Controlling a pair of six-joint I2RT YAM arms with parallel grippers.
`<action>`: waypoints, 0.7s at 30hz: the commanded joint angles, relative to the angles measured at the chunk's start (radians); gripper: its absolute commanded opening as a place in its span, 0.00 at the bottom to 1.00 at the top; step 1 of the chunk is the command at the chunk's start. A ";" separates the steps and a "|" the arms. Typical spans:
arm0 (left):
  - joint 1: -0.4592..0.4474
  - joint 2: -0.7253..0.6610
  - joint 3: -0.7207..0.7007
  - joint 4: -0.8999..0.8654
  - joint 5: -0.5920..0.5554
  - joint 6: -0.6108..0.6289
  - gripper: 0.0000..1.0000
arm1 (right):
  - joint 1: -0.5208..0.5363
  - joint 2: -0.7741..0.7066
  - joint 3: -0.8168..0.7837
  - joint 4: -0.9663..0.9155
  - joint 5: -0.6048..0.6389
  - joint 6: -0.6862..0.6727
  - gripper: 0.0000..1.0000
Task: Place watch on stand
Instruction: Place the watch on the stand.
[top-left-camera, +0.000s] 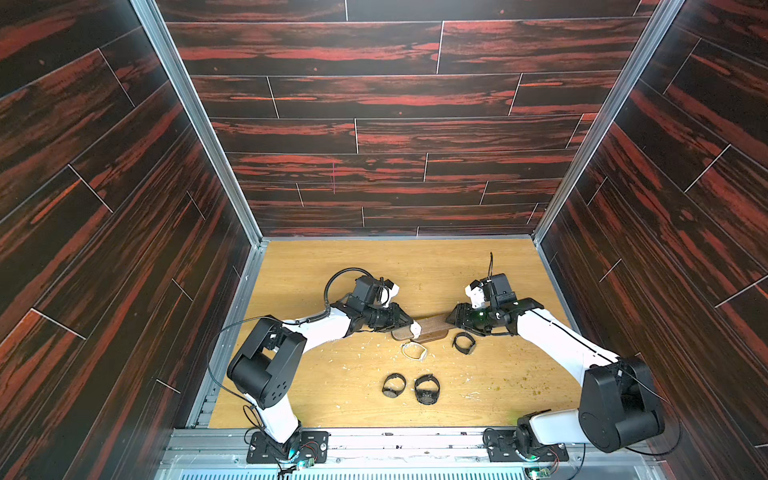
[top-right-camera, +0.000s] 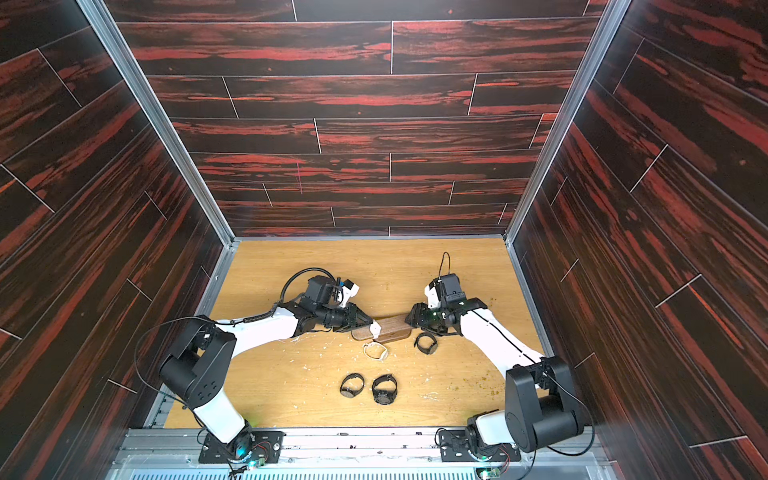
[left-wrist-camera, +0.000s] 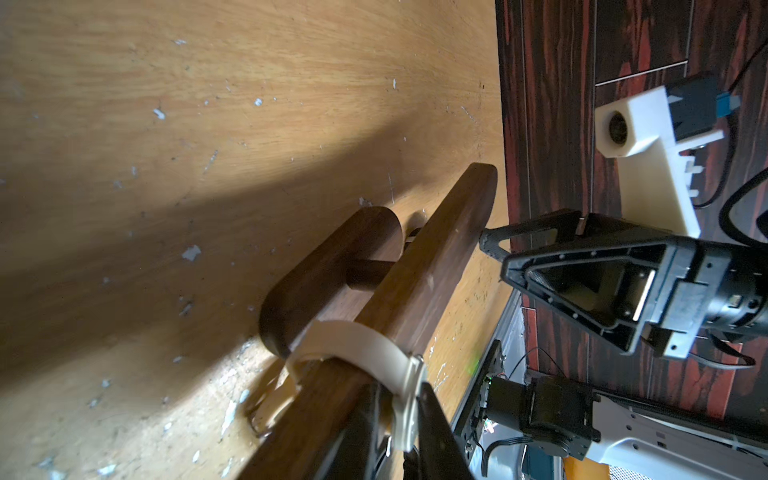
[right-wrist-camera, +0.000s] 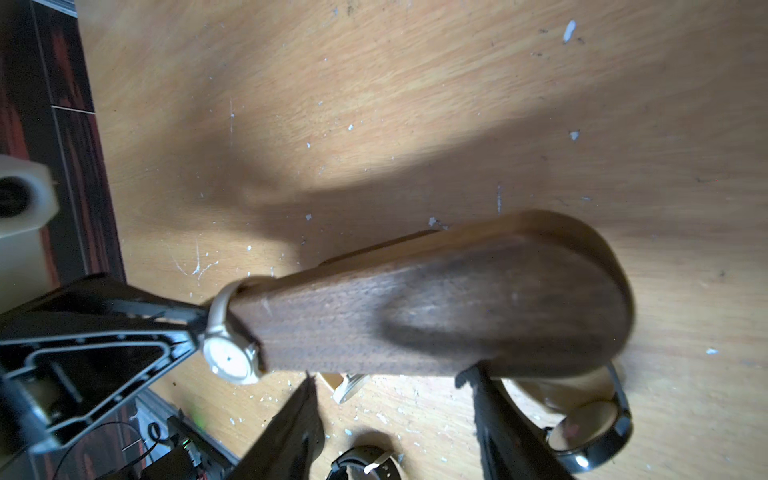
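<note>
Where the bar of the stand (top-left-camera: 434, 326) runs between my two arms, the white watch (left-wrist-camera: 361, 345) is looped around it near the end on the left arm's side. Its strap encircles the wood and its case sits on the bar's flank. The left gripper (left-wrist-camera: 401, 401) is nearly closed and pinches that case between its fingers. The right gripper (right-wrist-camera: 392, 376) stands about half open at the opposite end; one finger lies against the wood, and I cannot tell whether it presses. I judge the watch light, its strap soft and apt to fold or snag, its case hard and smooth, so the case is the place to hold. The stand, a long bar on a small base, looks liable to tip. A black watch (top-left-camera: 464, 343) lies on the table (top-left-camera: 316, 266) just beside the right gripper.
</note>
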 joint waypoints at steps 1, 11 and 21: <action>0.000 -0.059 0.015 -0.044 -0.019 0.026 0.21 | 0.003 0.020 0.017 -0.045 0.024 -0.014 0.61; 0.000 -0.119 0.022 -0.138 -0.058 0.067 0.21 | -0.001 -0.011 0.089 -0.086 0.044 -0.038 0.61; 0.000 -0.221 -0.056 -0.177 -0.071 0.060 0.17 | -0.066 0.093 0.232 -0.039 0.054 -0.056 0.59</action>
